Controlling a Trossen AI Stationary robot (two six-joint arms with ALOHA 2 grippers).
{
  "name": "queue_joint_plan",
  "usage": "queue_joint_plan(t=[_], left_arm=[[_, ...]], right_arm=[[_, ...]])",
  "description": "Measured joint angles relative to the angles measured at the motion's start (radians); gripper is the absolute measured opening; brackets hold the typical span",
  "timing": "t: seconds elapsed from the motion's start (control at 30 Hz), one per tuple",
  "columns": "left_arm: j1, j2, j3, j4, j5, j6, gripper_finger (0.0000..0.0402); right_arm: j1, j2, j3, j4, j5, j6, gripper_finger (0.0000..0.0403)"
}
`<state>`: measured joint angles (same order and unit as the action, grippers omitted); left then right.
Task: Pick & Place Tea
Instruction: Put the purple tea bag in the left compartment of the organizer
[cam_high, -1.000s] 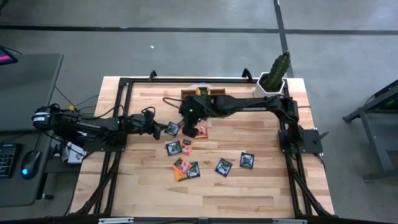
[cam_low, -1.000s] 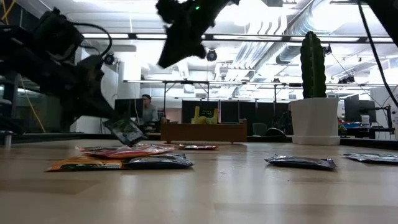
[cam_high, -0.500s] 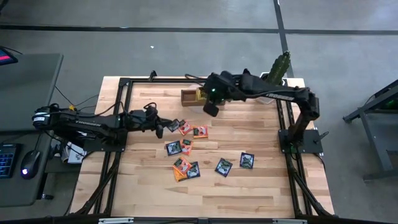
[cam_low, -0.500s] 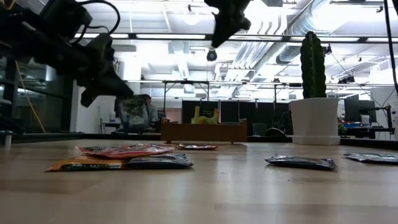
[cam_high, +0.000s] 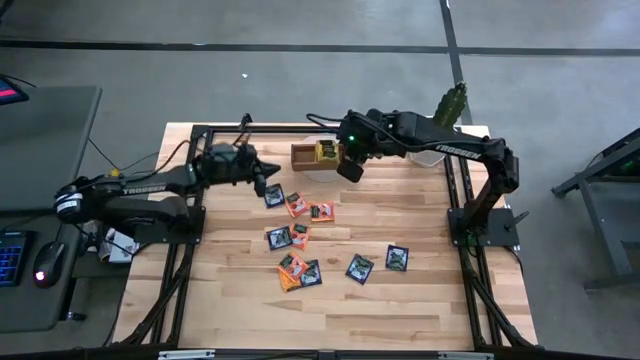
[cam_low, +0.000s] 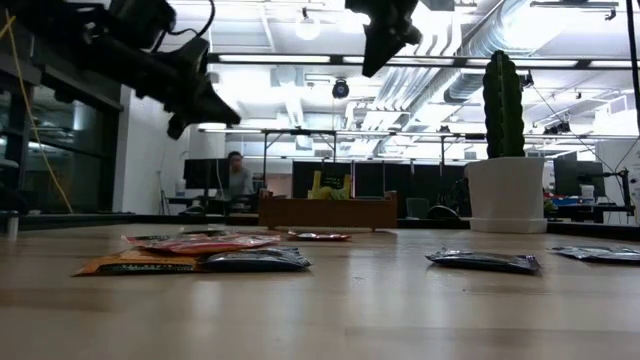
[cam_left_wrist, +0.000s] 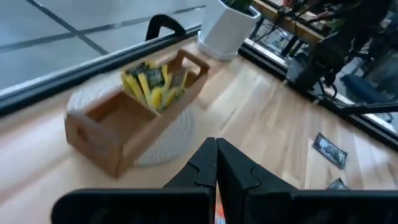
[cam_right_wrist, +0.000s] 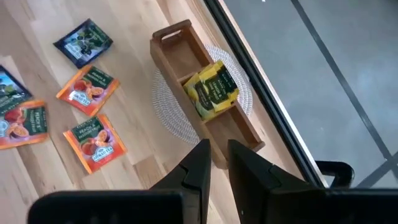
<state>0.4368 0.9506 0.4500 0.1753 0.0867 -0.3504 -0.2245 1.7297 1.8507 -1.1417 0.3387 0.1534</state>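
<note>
A brown three-compartment wooden tray (cam_high: 318, 155) stands on a pale woven round mat (cam_right_wrist: 166, 109) near the far edge of the light wooden table (cam_high: 420, 300), and it serves as the landmark here. Its middle compartment holds upright yellow-green foil sachets (cam_right_wrist: 212, 88); the end compartment seen in the right wrist view is bare wood.

The right gripper (cam_high: 350, 165) hangs in the air just beside the tray, at its end toward the white potted cactus (cam_high: 441, 125). Its fingers (cam_right_wrist: 198, 168) stand a narrow gap apart with nothing seen between them.

The left gripper (cam_high: 268, 180) is raised off the table on the tray's other side, a little toward the near edge. Its fingers (cam_left_wrist: 202, 168) are pressed together; whether anything is pinched between them cannot be told.

A dark blue-black foil sachet (cam_high: 274, 196) lies flat just below that gripper. Orange foil sachets (cam_high: 320, 211) lie on the near side of the tray, close to it. The rest of the small square sachets (cam_high: 300, 272) are scattered farther toward the near edge, in the table's middle band, some overlapping.

Bare board lies open between the tray and the orange sachets, and along the near edge.
</note>
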Motion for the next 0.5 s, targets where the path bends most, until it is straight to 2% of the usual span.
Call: queue_joint_plan(t=[0.1, 0.23, 0.37, 0.5], left_arm=[[0.043, 0.048, 0.057, -0.063, 0.056, 0.055, 0.0], [0.041, 0.086, 0.088, -0.179, 0.029, 0.095, 0.0], [0.044, 0.099, 0.073, -0.271, -0.007, 0.101, 0.0], [0.095, 0.099, 0.05, -0.375, 0.014, 0.12, 0.0]], right_arm=[[0.0, 0.0, 0.0, 0.005, -0.006, 0.0, 0.005], [0.005, 0.005, -0.048, 0.165, -0.078, -0.022, 0.0045], [0.04, 0.009, -0.219, 0.45, -0.22, -0.01, 0.003], [0.085, 0.01, -0.42, 0.729, -0.241, 0.064, 0.0004]])
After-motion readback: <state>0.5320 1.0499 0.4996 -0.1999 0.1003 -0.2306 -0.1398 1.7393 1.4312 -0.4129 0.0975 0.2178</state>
